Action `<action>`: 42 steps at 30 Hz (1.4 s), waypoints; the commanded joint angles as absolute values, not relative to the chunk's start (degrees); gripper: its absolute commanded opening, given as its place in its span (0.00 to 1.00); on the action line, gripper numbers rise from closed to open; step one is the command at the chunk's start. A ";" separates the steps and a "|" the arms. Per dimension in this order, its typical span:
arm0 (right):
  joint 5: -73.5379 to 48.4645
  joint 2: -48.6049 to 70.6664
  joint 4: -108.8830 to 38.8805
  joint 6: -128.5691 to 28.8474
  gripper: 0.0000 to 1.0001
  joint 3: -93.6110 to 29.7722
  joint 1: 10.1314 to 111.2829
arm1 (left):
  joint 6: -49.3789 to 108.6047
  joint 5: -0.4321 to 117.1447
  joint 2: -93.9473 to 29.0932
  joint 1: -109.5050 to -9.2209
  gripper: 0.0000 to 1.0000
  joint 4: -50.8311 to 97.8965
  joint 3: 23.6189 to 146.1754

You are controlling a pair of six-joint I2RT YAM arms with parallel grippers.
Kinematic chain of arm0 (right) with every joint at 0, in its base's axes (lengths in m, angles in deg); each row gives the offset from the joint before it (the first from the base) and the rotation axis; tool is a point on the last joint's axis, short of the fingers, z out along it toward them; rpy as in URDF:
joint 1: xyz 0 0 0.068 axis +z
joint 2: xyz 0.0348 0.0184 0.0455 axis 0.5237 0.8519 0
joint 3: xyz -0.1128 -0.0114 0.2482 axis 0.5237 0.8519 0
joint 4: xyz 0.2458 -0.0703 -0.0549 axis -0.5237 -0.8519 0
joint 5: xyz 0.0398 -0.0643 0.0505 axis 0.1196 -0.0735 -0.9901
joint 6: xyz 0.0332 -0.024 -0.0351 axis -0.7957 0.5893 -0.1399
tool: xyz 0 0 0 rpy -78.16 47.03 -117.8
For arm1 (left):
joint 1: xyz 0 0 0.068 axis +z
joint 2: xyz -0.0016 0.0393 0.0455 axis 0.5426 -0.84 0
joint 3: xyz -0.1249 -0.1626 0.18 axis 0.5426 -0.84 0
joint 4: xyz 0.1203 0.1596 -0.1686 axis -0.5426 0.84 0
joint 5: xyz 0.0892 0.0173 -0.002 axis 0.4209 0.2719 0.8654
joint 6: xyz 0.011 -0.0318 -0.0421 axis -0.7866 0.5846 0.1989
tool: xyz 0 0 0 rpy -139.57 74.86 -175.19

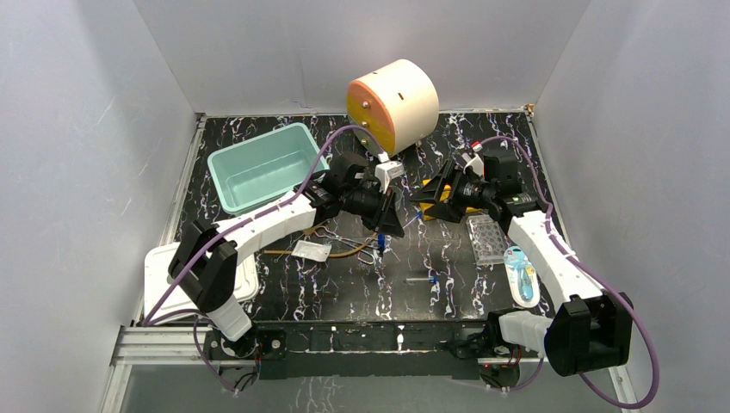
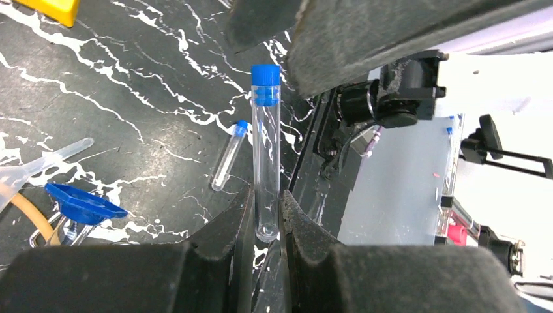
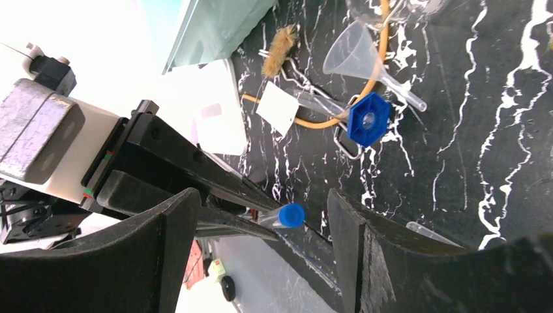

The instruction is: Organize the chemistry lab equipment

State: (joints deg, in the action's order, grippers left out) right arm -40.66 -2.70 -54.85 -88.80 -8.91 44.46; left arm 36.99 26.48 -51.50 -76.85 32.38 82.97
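The left claw point(image 2: 266, 210) is nearly closed. It pinches the round bottom of a blue-capped tube point(image 2: 265, 143) between its two fingers. In the left wrist view the tube runs up the middle of the frame, cap at the top. The right claw point(image 3: 261, 199) is spread wide and holds nothing. In its own view the blue cap of that tube sits in the gap between its fingers, touching neither.

In the overhead view both claws meet at the centre of the frame, over the black marbled table point(image 1: 344, 288). A second tube point(image 2: 229, 156) lies flat on the table in front of the held one. The funnel point(image 3: 355, 52), brush point(image 3: 280, 49), white packet point(image 3: 277, 107) and a blue hexagonal piece point(image 3: 368, 119) lie clustered in the upper middle of the right wrist view. From overhead, the yellow rack point(image 1: 443, 209) is partly hidden under the right claw. The clear well plate point(image 1: 486, 237) lies right of centre, and a teal bin point(image 1: 258, 168) sits in the upper left.
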 commanded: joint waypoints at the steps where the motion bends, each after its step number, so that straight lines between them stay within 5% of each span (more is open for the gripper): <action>1: -48.30 -4.16 -51.14 -90.15 0.80 -8.65 44.46 | 33.86 20.99 -47.13 -76.04 0.00 32.81 85.27; 13: -55.51 -2.11 -49.34 -91.00 0.46 -6.19 44.06 | 32.81 20.25 -46.84 -74.05 0.00 32.43 85.97; 24: -56.44 -0.17 -46.63 -93.03 0.48 -6.26 44.03 | 31.72 15.06 -46.47 -73.77 0.00 33.46 86.30; 42: -59.71 -1.75 -46.24 -94.50 0.21 -4.18 43.82 | 29.59 14.48 -47.90 -72.46 0.00 37.00 88.73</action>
State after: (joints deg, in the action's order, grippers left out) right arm -58.22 0.03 -47.38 -94.86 -4.32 44.33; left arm 31.18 15.99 -50.03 -73.81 36.66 85.57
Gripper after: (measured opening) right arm 0.247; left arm 0.131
